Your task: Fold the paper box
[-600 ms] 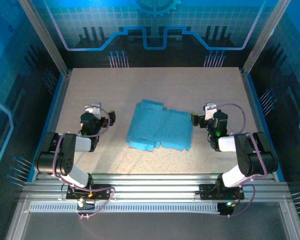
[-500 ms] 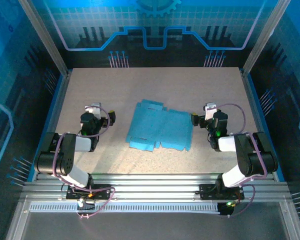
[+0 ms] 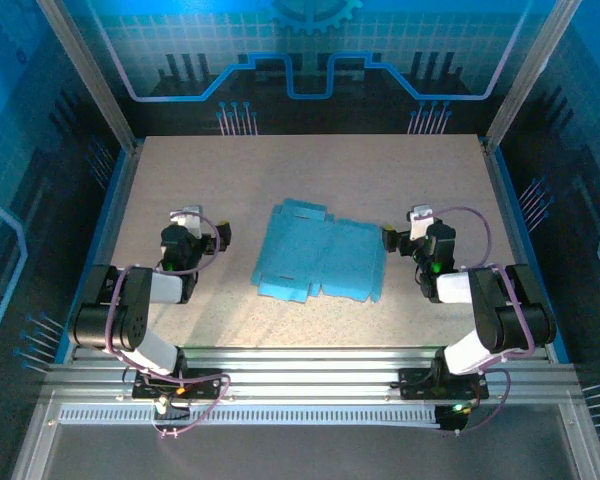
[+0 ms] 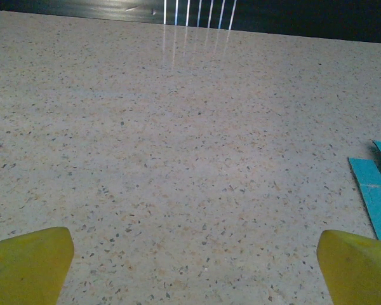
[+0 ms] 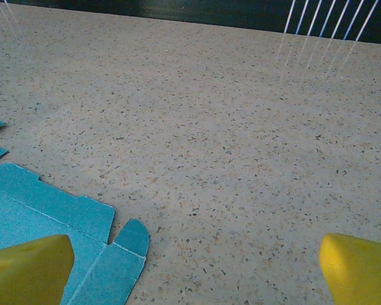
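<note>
While the light blue flat cardboard paper box (image 3: 320,262) lies between them, the left gripper (image 4: 193,270) and right gripper (image 5: 193,270) gape wide, holding nothing.

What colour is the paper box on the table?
The paper box is light blue. The top external view shows it best, whole and flat.

Bright tabletop inside a dim blue enclosure; clear frames.
Light falls from overhead: in the top view the table (image 3: 310,170) is evenly lit, brightest at its near middle, while the walls (image 3: 40,120) around it sink into blue gloom. Shadows are short and soft. Both wrist views are sharp across the speckled surface, with thin white streaks (image 4: 187,16) of glare at the far edge. The yellow fingertips (image 4: 28,264) in the near corners are blurred. A slight blue cast tints everything.
</note>
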